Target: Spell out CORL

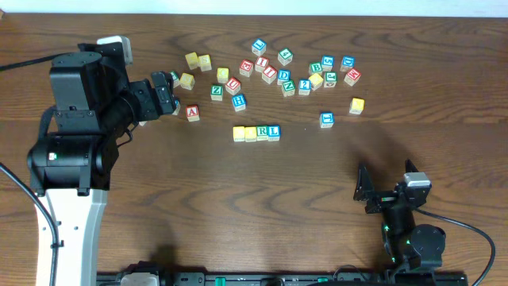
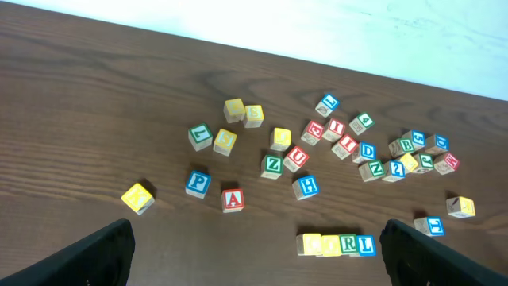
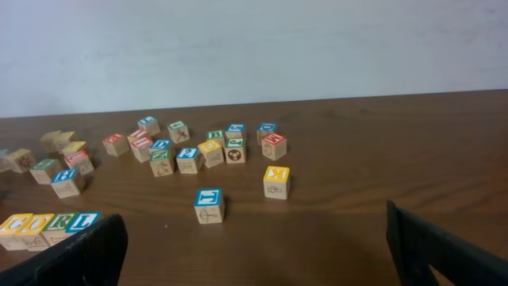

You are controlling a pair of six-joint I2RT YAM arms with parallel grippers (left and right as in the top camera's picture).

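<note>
A row of letter blocks [image 1: 256, 133] reading C, O, R, L lies side by side in the middle of the table: two yellow, one green, one blue. It also shows in the left wrist view [image 2: 336, 244] and at the left edge of the right wrist view [image 3: 46, 227]. My left gripper [image 1: 168, 94] is open and empty, raised over the far left, well left of the row. My right gripper [image 1: 389, 193] is open and empty near the front right.
Several loose letter blocks are scattered along the far side [image 1: 286, 71]. A red A block [image 1: 192, 112] and a blue H block [image 1: 239, 102] lie near the row. A blue block [image 1: 326, 119] and a yellow block [image 1: 356, 105] lie to the right.
</note>
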